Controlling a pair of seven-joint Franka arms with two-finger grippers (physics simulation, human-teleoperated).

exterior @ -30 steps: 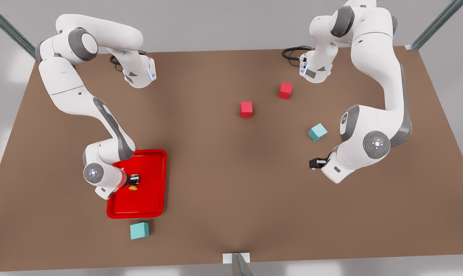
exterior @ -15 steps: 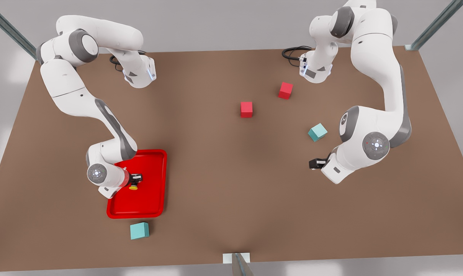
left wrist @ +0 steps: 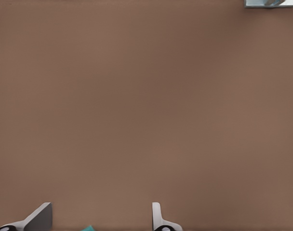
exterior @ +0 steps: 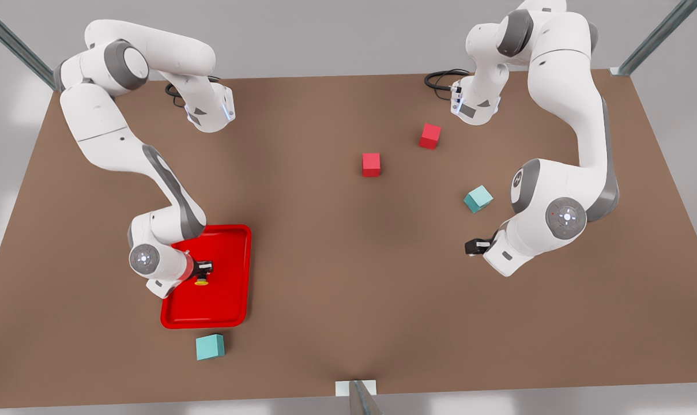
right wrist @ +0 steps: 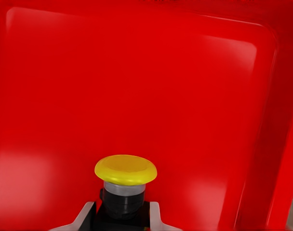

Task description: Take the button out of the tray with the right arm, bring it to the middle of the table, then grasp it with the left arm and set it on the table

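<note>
The right claw (exterior: pixel 203 267) pinches the button's (right wrist: pixel 125 169) dark body over the tray (exterior: pixel 233 305), at the table's (exterior: pixel 336 276) eight o'clock. Likely light and rigid; grip the boxy base. The left claw (exterior: pixel 476 246) waits, spread, empty.

No readable text, labels or numbers (arm markings illegible).

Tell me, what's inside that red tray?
The tray holds one button, yellow-capped on a dark body, gripped by the right gripper fingers. The rest of its floor that shows is bare; the arm hides part of it.
</note>
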